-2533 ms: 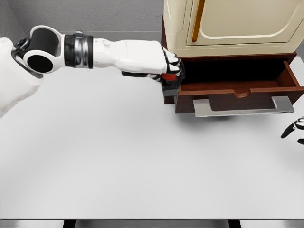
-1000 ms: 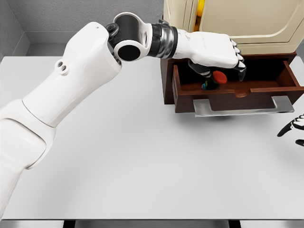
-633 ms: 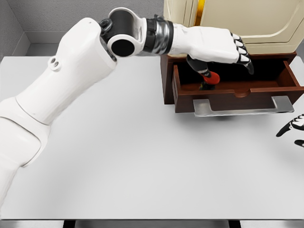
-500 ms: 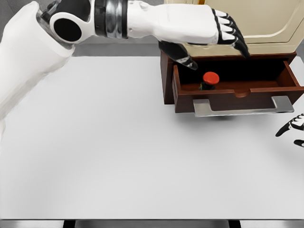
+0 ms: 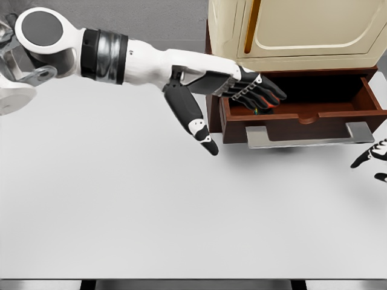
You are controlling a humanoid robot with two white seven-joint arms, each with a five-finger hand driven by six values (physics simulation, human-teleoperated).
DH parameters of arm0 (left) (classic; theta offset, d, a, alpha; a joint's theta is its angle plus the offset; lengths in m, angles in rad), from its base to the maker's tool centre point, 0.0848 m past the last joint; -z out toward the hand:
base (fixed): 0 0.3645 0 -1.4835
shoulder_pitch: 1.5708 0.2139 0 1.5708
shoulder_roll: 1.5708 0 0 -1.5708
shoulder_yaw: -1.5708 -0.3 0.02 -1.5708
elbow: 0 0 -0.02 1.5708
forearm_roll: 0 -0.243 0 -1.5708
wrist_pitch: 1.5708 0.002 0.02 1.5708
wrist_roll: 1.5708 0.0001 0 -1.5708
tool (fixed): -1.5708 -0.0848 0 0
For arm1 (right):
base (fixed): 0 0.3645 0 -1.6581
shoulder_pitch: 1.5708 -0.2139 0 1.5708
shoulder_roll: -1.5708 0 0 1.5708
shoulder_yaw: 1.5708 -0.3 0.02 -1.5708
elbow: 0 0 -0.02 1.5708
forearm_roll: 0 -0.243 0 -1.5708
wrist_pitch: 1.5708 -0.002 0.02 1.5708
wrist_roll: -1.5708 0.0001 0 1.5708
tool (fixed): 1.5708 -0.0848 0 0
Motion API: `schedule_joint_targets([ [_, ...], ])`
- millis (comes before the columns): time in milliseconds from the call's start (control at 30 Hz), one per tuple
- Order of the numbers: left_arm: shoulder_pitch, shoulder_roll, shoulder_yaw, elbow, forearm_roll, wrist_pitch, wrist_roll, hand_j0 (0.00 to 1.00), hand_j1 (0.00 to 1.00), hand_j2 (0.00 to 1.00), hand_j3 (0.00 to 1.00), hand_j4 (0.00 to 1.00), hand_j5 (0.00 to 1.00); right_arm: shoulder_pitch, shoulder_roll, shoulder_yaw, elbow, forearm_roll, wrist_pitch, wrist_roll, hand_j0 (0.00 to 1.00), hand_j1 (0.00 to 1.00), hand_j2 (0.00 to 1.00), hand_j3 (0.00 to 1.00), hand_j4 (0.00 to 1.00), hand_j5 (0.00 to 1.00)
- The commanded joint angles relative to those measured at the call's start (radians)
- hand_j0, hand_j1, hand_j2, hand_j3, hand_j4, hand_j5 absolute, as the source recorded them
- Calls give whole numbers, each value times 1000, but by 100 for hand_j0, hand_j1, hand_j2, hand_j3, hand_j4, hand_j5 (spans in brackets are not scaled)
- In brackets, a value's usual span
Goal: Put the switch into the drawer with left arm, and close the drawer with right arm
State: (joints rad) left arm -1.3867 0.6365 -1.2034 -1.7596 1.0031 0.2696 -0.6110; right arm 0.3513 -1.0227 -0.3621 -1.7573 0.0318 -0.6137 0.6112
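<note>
Left hand (image 5: 233, 87) is spread open, holding nothing, blocking most of the switch (image 5: 261, 109) in the open drawer (image 5: 302, 115); cream cabinet (image 5: 296, 30) above, right hand (image 5: 375, 160) at bench (image 5: 181, 211) edge.

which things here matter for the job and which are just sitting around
For the job:
- switch, mostly hidden behind the fingers, inside the drawer
- drawer, open
- drawer handle
- left hand, open over the drawer's left end
- right hand, at the right edge

Just there:
- cream cabinet
- table
</note>
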Motion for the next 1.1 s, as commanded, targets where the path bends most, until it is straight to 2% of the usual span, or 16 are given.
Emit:
schedule_joint_targets([
  [0, 0, -24, 2, -1, 28, 59, 0, 100, 100, 100, 100, 100, 100, 0, -2, 0, -1, -7, 3, 0, 62, 62, 62, 62, 62, 62],
  [100, 0, -17, 21, 25, 115, 74, 0, 100, 100, 100, 100, 100, 100, 2, -2, 0, -1, -7, 3, 0, 62, 62, 62, 62, 62, 62],
  [133, 2, -32, 19, 51, 114, 91, 0, 100, 100, 100, 100, 100, 100, 0, -2, -1, -1, -7, 3, 0, 62, 62, 62, 62, 62, 62],
  [200, 2, -61, 18, 98, 103, 94, 63, 100, 100, 100, 100, 100, 100, 0, -3, -8, -1, -7, 3, 0, 62, 62, 62, 62, 62, 62],
  [300, 26, -78, 18, 104, 71, 94, 125, 100, 100, 100, 100, 100, 100, 0, -2, -8, -1, -7, 3, 0, 62, 62, 62, 62, 62, 62],
  [433, 41, -103, 16, 158, 71, 94, 131, 100, 100, 100, 100, 100, 100, 0, -2, -8, -1, -7, 3, 0, 62, 62, 62, 62, 62, 62],
  [867, 80, -118, 4, 178, 34, 94, 131, 100, 100, 100, 100, 100, 100, -2, -2, -8, -1, -7, 3, 0, 62, 62, 62, 62, 62, 62],
  [1067, 94, -164, -1, 229, 26, 94, 129, 100, 100, 100, 100, 100, 100, -2, -2, -6, -1, -7, 3, 0, 62, 62, 62, 62, 62, 62],
])
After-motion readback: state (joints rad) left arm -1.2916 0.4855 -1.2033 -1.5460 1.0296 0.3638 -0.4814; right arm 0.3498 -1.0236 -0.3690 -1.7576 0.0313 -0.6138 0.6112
